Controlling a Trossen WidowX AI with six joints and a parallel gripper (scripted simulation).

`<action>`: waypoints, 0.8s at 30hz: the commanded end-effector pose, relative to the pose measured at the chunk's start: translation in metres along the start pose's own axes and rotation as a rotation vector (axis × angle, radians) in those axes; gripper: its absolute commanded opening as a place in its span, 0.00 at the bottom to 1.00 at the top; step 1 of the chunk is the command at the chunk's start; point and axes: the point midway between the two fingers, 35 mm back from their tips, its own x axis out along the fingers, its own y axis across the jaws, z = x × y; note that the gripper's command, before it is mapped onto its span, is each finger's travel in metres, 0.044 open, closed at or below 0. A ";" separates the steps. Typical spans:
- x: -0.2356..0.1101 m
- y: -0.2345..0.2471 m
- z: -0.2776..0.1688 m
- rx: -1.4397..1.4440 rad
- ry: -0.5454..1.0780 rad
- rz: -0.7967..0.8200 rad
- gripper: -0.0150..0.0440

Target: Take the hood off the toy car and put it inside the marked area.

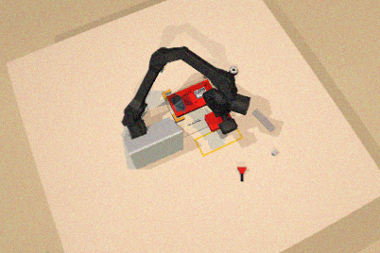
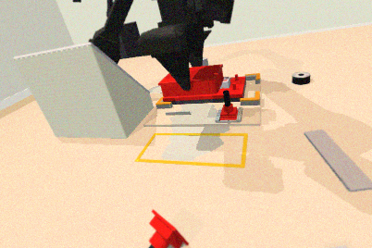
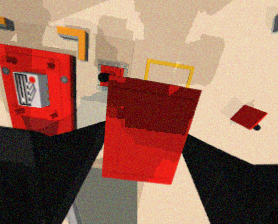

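Observation:
The red hood (image 1: 212, 123) (image 2: 173, 88) (image 3: 147, 155) is off the car and in the air, on the side of the car facing the marked area. My gripper (image 1: 219, 117) (image 2: 194, 76) (image 3: 144, 131) is shut on it, one finger on each side. The red toy car (image 1: 190, 89) (image 2: 238, 86) (image 3: 37, 117) stands between orange corner brackets, its engine block uncovered. The marked area, a yellow outline (image 1: 223, 146) (image 2: 190, 163) (image 3: 170, 63), lies on the table. The hood hides part of it in the wrist view. The exact height of the hood is hard to tell.
A red knob with a black stem (image 2: 228, 112) (image 3: 114, 75) stands between car and outline. A grey box (image 1: 156, 147) (image 2: 79, 98) is beside the arm's base. A grey bar (image 1: 263, 120) (image 2: 338, 160), a black ring (image 1: 233, 70) and a red-topped piece (image 1: 242, 170) (image 3: 248, 116) lie around.

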 end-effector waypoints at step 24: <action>0.012 -0.042 -0.012 -0.007 0.000 0.005 0.25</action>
